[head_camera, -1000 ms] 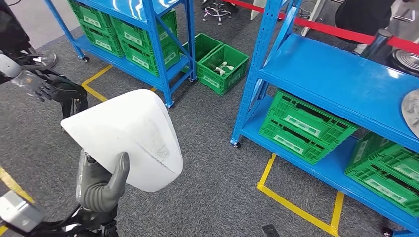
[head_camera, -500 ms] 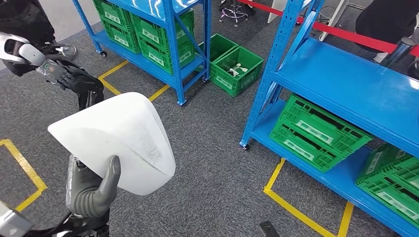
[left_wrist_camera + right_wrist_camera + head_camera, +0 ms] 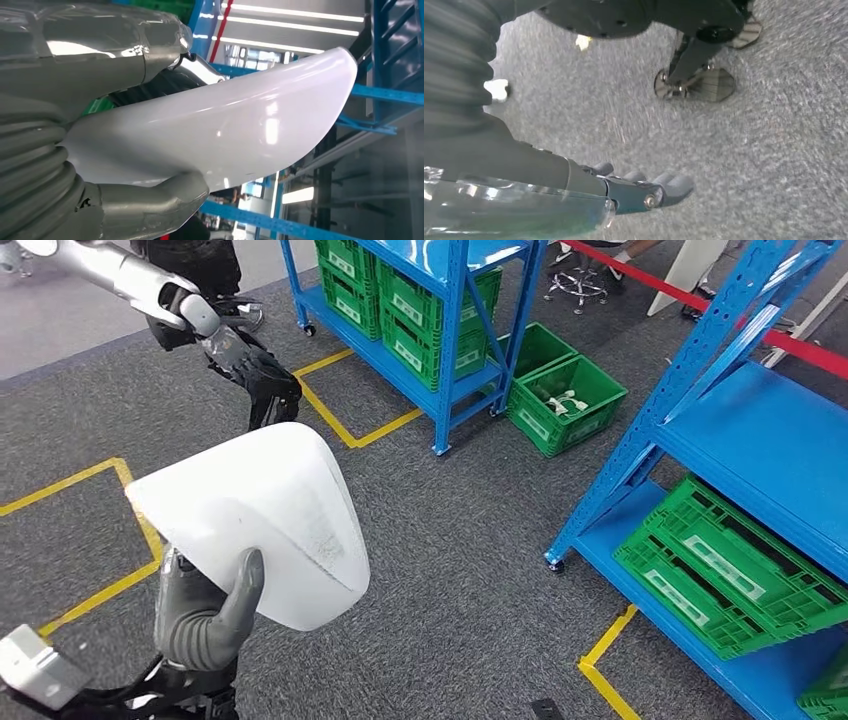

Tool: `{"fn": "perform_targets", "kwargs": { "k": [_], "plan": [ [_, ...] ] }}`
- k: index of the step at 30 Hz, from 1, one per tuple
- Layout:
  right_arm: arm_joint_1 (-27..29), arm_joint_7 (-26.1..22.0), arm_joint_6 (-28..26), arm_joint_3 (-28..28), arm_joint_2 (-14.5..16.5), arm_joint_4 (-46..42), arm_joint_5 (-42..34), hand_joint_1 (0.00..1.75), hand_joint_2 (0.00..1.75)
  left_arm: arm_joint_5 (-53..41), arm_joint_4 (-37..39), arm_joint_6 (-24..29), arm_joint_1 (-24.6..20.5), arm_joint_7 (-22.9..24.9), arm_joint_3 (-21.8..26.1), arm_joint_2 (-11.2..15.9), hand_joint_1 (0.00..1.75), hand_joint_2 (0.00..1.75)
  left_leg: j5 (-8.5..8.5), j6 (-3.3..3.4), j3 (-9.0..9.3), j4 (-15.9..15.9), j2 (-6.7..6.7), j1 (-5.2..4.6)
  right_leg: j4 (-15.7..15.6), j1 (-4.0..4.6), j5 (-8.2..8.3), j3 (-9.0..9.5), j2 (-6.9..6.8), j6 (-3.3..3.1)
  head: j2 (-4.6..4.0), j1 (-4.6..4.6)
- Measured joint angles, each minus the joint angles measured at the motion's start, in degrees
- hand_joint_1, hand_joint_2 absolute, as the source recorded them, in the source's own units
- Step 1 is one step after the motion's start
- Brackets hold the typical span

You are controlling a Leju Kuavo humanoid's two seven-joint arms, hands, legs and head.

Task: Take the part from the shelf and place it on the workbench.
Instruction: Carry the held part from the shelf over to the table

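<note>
A: The white part [image 3: 260, 520] is held up in the left hand [image 3: 200, 615], thumb pressed against its near edge, the broad curved shell standing above the hand and leaning away from it.

B: From the left wrist view the grip is confirmed: the part [image 3: 225, 130] is clamped between the thumb [image 3: 165, 200] and the fingers behind it.

A: And the right hand [image 3: 644, 192]?

B: It is seen hanging over grey carpet [image 3: 774, 165], fingers lying side by side and curled slightly, nothing held in them.

A: Beyond the left hand, blue shelves [image 3: 450, 330] with green crates [image 3: 420, 310] are seen, and another robot's arm [image 3: 170, 300] is stretched out past the part.
</note>
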Motion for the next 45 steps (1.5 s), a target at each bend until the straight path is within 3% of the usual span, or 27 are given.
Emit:
{"fn": "perform_targets", "kwargs": {
  "k": [2, 4, 6, 8, 9, 11, 12, 14, 15, 17, 19, 20, 22, 24, 25, 26, 28, 30, 32, 34, 36, 38, 39, 40, 41, 43, 45],
  "plan": [
    [-0.3, 0.1, 0.0, 0.0, 0.0, 0.0, 0.0, 0.00, 1.75, 0.0, 0.0, 0.0, 0.1, 0.0, 0.0, 0.0, 1.75, 1.75, 0.33, -0.78, -0.51, -0.1, -0.35, 0.19, -1.0, 0.06, 0.11, 0.27, -0.94, -0.14, 0.00, 0.15],
    [-0.4, 0.1, 0.0, 0.0, 0.1, 0.0, 0.0, 0.00, 1.75, 0.0, 0.0, 0.1, 0.1, 0.0, 0.0, 0.0, 1.75, 1.75, -0.83, -1.32, -1.30, 1.2, 2.92, -0.07, -1.8, -0.07, 0.64, 0.61, -2.15, -0.51, 0.00, -0.26],
    [-0.3, 0.1, 0.1, 0.0, 0.0, 0.0, 0.0, 0.00, 1.75, 0.0, 0.0, 0.1, 0.1, 0.0, 0.0, 0.1, 1.75, 1.75, -4.12, -1.78, -3.89, 6.5, 6.35, -0.09, -2.3, -0.07, 0.92, 0.75, -3.45, -0.77, 0.00, -1.17],
    [-0.1, 0.3, 0.2, 0.0, 0.0, 0.0, -0.1, 0.00, 1.75, 0.0, 0.1, 0.2, 0.3, 0.0, 0.0, 0.1, 1.75, 1.75, -6.68, -2.25, -6.90, 12.7, 6.54, 0.33, -2.2, 0.00, 0.92, 0.65, -4.96, -0.81, 0.00, -1.96],
    [-0.1, 0.4, 0.3, 0.0, 0.0, 0.0, -0.1, 0.00, 1.75, 0.0, 0.1, 0.3, 0.4, 0.1, 0.0, 0.2, 1.75, 1.75, -6.60, -2.44, -7.40, 13.9, 6.48, 0.50, -2.2, 0.00, 0.87, 0.63, -5.70, -0.75, 0.00, -2.25],
    [-0.1, 0.7, 0.4, 0.0, 0.1, 0.0, -0.1, 0.00, 1.75, 0.0, 0.2, 0.4, 0.5, 0.2, 0.0, 0.2, 1.75, 1.75, -3.79, -2.63, -5.20, 10.2, 6.98, 0.69, -2.1, -0.06, 0.66, 0.70, -6.98, -0.46, 0.00, -2.62],
    [-0.2, 0.7, 0.4, 0.0, 0.2, 0.0, -0.1, 0.00, 1.75, 0.0, 0.2, 0.4, 0.6, 0.2, 0.0, 0.2, 1.75, 1.75, -2.28, -2.64, -3.13, 6.5, 8.25, 0.62, -1.9, -0.07, 0.48, 0.77, -7.50, -0.18, 0.00, -2.79],
    [-0.4, 0.9, 0.5, 0.0, 0.2, 0.0, -0.1, 0.00, 1.75, 0.1, 0.2, 0.6, 0.6, 0.2, 0.0, 0.3, 1.75, 1.75, -0.69, -2.03, -0.09, 0.9, 10.67, 0.22, -1.5, 0.14, -0.01, 0.86, -8.40, 0.48, 0.00, -3.06],
    [-0.4, 1.1, 0.5, 0.0, 0.2, 0.1, -0.2, 0.00, 1.75, 0.1, 0.2, 0.9, 0.7, 0.3, 0.0, 0.3, 1.75, 1.75, -0.74, -1.59, 0.35, -0.1, 11.28, -0.05, -1.4, 0.25, -0.17, 0.93, -8.84, 0.79, 0.00, -3.00],
    [-0.5, 1.9, 0.8, 0.1, 0.2, 0.1, -0.3, 0.00, 1.75, 0.1, 0.1, 2.1, 1.0, 0.5, 0.0, 0.4, 1.75, 1.75, -0.62, -0.56, 0.27, -0.3, 10.16, -0.26, -1.5, 0.20, -0.38, 1.19, -9.61, 1.41, 0.00, -2.73],
    [-0.4, 2.8, 1.3, 0.2, 0.2, 0.1, -0.1, 0.00, 1.75, 0.1, -0.1, 3.8, 1.5, 0.9, 0.0, 0.6, 1.75, 1.75, -0.33, 0.20, 0.26, -0.5, 8.77, -0.15, -0.2, -0.05, -1.86, 0.95, -8.18, 1.99, 0.00, -2.40],
    [-0.3, 3.1, 1.5, 0.4, 0.3, 0.1, 0.0, 0.00, 1.75, 0.0, -0.2, 4.5, 1.6, 1.1, 0.0, 0.7, 1.75, 1.75, -0.19, 0.48, 0.27, -0.6, 8.07, -0.05, 2.1, -0.14, -3.50, 0.08, -6.84, 2.15, 0.00, -2.14],
    [0.0, 3.2, 1.7, 0.7, 0.3, 0.1, 0.1, 0.00, 1.75, -0.2, -0.5, 5.3, 1.9, 1.3, 0.0, 1.0, 1.75, 1.75, -0.07, 0.84, 0.17, -0.6, 6.57, -0.23, 10.0, -0.17, -7.50, -3.25, -4.80, 2.10, 0.00, -1.43],
    [0.2, 3.2, 1.8, 0.9, 0.3, 0.1, 0.1, 0.00, 1.75, -0.2, -0.5, 5.7, 2.2, 1.4, 0.0, 1.3, 1.75, 1.75, -0.01, 1.06, 0.18, -0.6, 4.87, -0.53, 15.3, -0.11, -8.74, -5.84, -4.31, 1.79, 0.00, -0.98],
    [0.2, 3.2, 1.8, 1.0, 0.3, 0.1, 0.1, 0.00, 1.75, -0.3, -0.6, 5.7, 2.4, 1.5, 0.0, 1.4, 1.75, 1.75, 0.00, 1.09, 0.26, -0.6, 4.01, -0.65, 14.6, -0.02, -7.46, -5.76, -4.15, 1.48, 0.00, -0.80],
    [0.2, 3.2, 1.8, 1.0, 0.3, 0.1, 0.1, 0.00, 1.75, -0.4, -0.6, 5.8, 2.4, 1.6, 0.0, 1.6, 1.75, 1.75, 0.01, 1.11, 0.40, -0.6, 3.21, -0.76, 11.9, 0.10, -5.29, -4.76, -3.81, 1.10, 0.00, -0.56],
    [0.1, 3.1, 1.8, 1.2, 0.3, 0.1, 0.3, 0.00, 1.75, -0.6, -0.9, 5.8, 2.4, 1.8, 0.0, 1.8, 1.75, 1.75, 0.03, 1.06, 0.62, -0.5, 1.79, -0.95, 4.2, 0.30, -1.00, -1.76, -1.91, 0.13, 0.00, -0.18],
    [0.0, 2.5, 1.7, 1.4, 0.3, 0.1, 0.5, 0.00, 1.75, -0.8, -1.1, 5.4, 2.3, 2.2, -0.1, 2.0, 1.75, 1.75, 0.23, 0.66, 0.35, -0.4, 0.63, -0.88, -0.2, 0.43, 0.27, 0.03, -0.45, -0.46, 0.00, -0.08],
    [-0.1, 0.8, 1.4, 1.5, 0.4, 0.2, 0.7, 0.00, 1.75, -0.9, -1.3, 4.4, 2.2, 2.7, -0.1, 2.1, 1.75, 1.75, 0.63, -0.04, -0.10, -0.5, -0.38, -0.61, -1.0, 0.59, 0.18, 0.42, -0.97, -0.69, 0.00, -0.03],
    [-0.4, -1.6, 0.9, 1.7, 0.8, 0.1, 0.7, 0.00, 1.75, -1.0, -1.4, 2.5, 1.9, 3.4, -0.1, 2.3, 1.75, 1.75, -0.11, -0.55, -0.76, 0.3, 2.08, -0.67, -1.9, 0.56, 0.81, 0.75, -2.10, -1.03, 0.00, -0.23],
    [-0.6, -3.3, 0.6, 1.8, 1.1, 0.1, 0.7, 0.00, 1.75, -1.4, -1.4, 0.6, 1.2, 4.3, -0.2, 2.3, 1.75, 1.75, -3.18, -1.09, -2.99, 4.9, 5.85, -0.56, -2.7, 0.48, 1.30, 0.95, -3.36, -1.29, 0.00, -0.81],
    [-0.5, -3.5, 0.5, 1.8, 1.4, 0.2, 0.7, 0.00, 1.75, -2.0, -1.4, -0.3, 0.8, 5.3, -0.3, 2.3, 1.75, 1.75, -6.32, -1.80, -6.31, 11.8, 6.50, 0.02, -2.6, 0.48, 1.31, 0.87, -4.71, -1.34, 0.00, -1.51],
    [-0.4, -3.2, 0.5, 1.8, 1.6, 0.2, 0.7, 0.00, 1.75, -2.3, -1.4, -0.4, 0.8, 5.8, -0.3, 2.3, 1.75, 1.75, -6.67, -2.12, -7.28, 13.8, 6.40, 0.31, -2.6, 0.44, 1.25, 0.84, -5.40, -1.27, 0.00, -1.82],
    [-0.4, -2.7, 0.5, 1.9, 1.8, 0.2, 0.7, 0.00, 1.75, -2.5, -1.4, -0.5, 0.7, 6.2, -0.3, 2.4, 1.75, 1.75, -5.90, -2.40, -7.18, 13.7, 6.42, 0.55, -2.5, 0.36, 1.14, 0.83, -6.07, -1.12, 0.00, -2.10],
    [-0.4, -2.3, 0.5, 2.0, 2.1, 0.2, 0.8, 0.00, 1.75, -2.7, -1.5, -0.6, 0.7, 6.5, -0.4, 2.4, 1.75, 1.75, -4.25, -2.65, -5.89, 11.4, 6.79, 0.76, -2.3, 0.24, 0.97, 0.84, -6.66, -0.89, 0.00, -2.33],
    [-0.4, -1.8, 0.6, 2.2, 2.4, 0.2, 0.8, 0.00, 1.75, -2.9, -1.6, -0.6, 0.6, 6.8, -0.4, 2.4, 1.75, 1.75, -1.21, -2.96, -1.86, 4.2, 9.33, 0.82, -1.7, 0.18, 0.41, 0.85, -7.61, -0.19, 0.00, -2.82],
    [-0.5, -1.7, 0.6, 2.3, 2.6, 0.2, 0.8, 0.00, 1.75, -3.0, -1.8, -0.6, 0.6, 7.0, -0.4, 2.4, 1.75, 1.75, -0.51, -2.32, 0.13, 0.5, 11.20, 0.48, -1.2, 0.32, -0.08, 0.92, -8.29, 0.51, 0.00, -2.88]
  ]
}}
